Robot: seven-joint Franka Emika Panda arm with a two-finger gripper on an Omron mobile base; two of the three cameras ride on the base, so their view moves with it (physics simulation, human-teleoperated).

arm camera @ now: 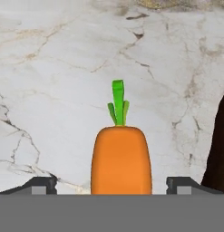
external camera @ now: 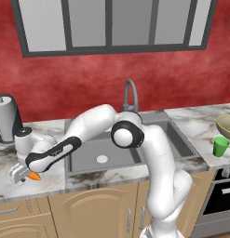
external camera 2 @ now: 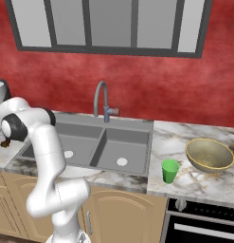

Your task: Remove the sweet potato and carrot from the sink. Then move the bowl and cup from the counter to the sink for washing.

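Note:
The orange carrot with its green top lies on the marble counter, left of the sink. My gripper is open around it, one fingertip on each side with a gap to the carrot. In the left base view the gripper is low over the counter with the carrot just beside it. A dark brown shape at the hand view's right edge is the sweet potato. The green cup and the olive-tan bowl stand on the counter right of the sink.
A grey appliance stands at the back left of the counter. The curved faucet rises behind the sink. A dark oven front sits below the counter on the right.

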